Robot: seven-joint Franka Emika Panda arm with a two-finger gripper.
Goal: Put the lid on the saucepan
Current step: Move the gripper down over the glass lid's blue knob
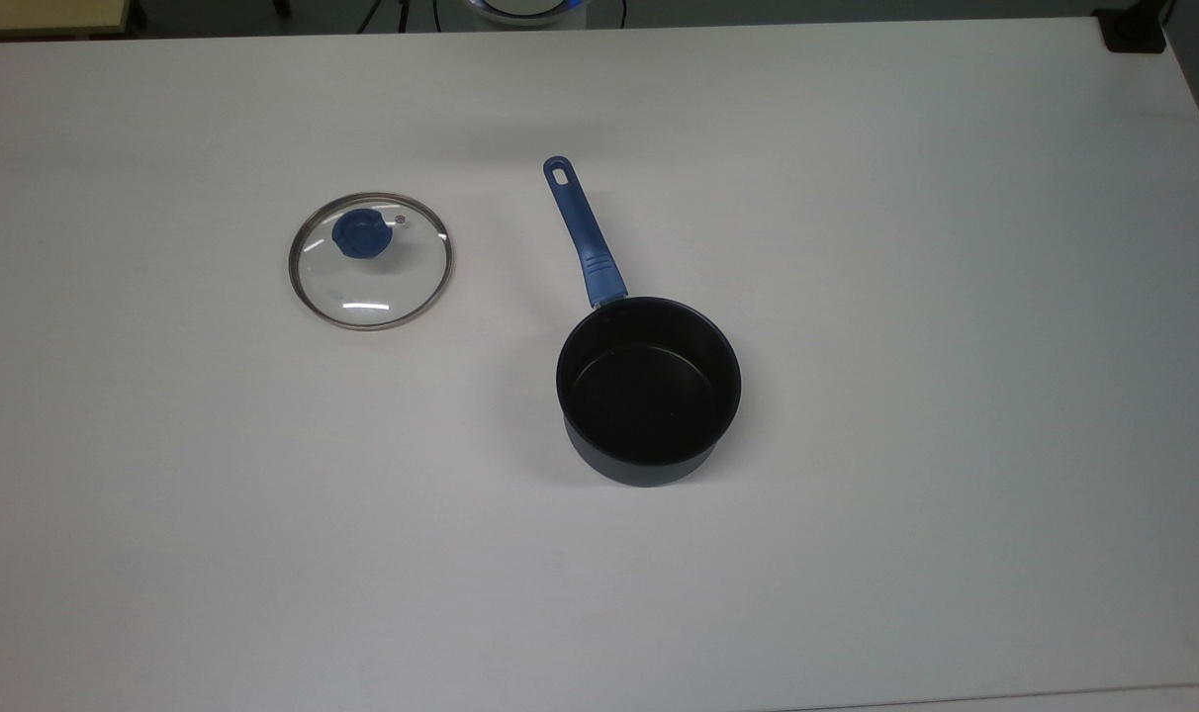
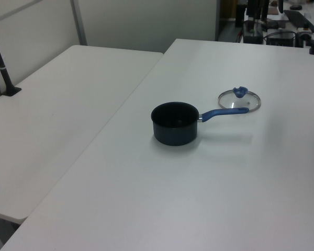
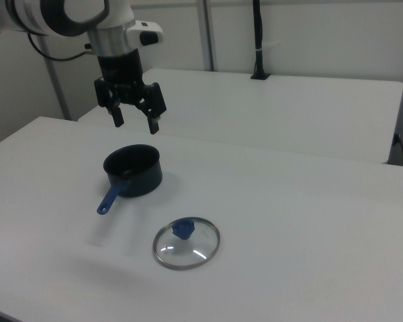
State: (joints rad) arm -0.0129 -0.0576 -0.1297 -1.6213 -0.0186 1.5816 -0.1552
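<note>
The round clear glass lid (image 1: 370, 261) with its blue knob was left flat on the white surface (image 1: 906, 297), apart from the dark navy saucepan (image 1: 649, 391), while the gripper (image 3: 136, 123) was held aloft, fingers (image 3: 153, 125) spread, presumably ready for the knob.

Saucepan (image 1: 649, 391) black, handle blue; lid (image 1: 370, 261) clear, knob blue.

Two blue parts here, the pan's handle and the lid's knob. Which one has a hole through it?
The saucepan handle: a slot pierces its far tip. The lid knob is a solid round button.
</note>
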